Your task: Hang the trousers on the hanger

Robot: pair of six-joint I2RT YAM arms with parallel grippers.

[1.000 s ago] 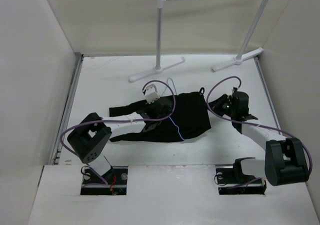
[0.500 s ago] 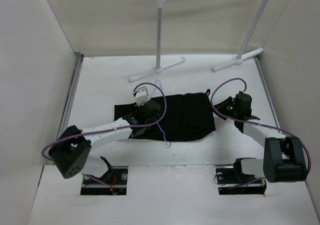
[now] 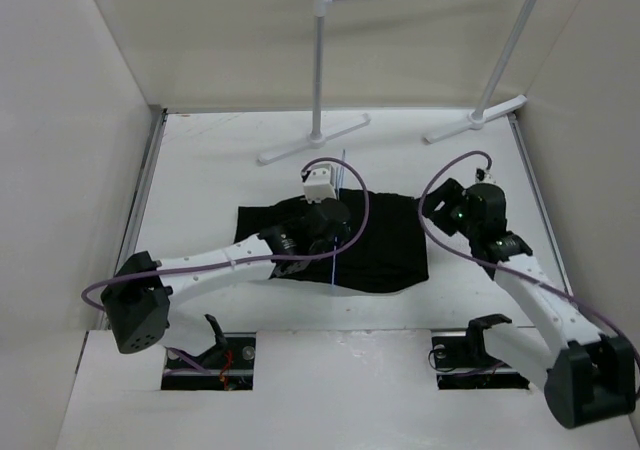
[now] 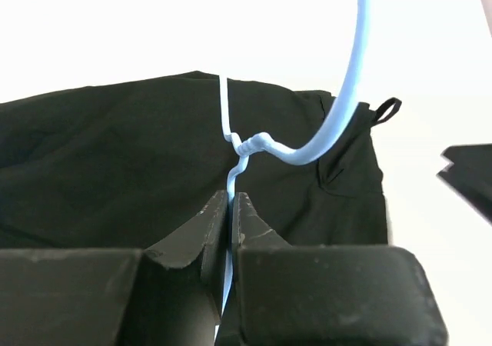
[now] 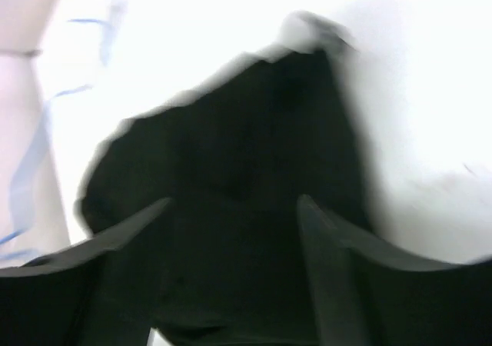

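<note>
The black trousers (image 3: 385, 240) lie folded flat on the white table, mid-field. My left gripper (image 3: 338, 228) hovers over their middle, shut on the thin pale blue hanger (image 3: 333, 270), whose wire crosses the cloth from back to front. In the left wrist view the jaws (image 4: 231, 207) pinch the wire just below the twisted neck, and the hook (image 4: 342, 111) curves up to the right over the trousers (image 4: 115, 169). My right gripper (image 3: 440, 208) is off the trousers' right edge, open. In its blurred view the fingers (image 5: 311, 215) spread above the trousers (image 5: 246, 138) with nothing between them.
A white tube garment rack (image 3: 320, 60) stands at the back, its feet (image 3: 312, 142) on the table behind the trousers. White walls close in the left and right sides. Purple cables loop off both wrists.
My right gripper has opened and risen a little beside the trousers' right edge. My left gripper has carried the hanger rightward over the trousers, which now lie flatter.
</note>
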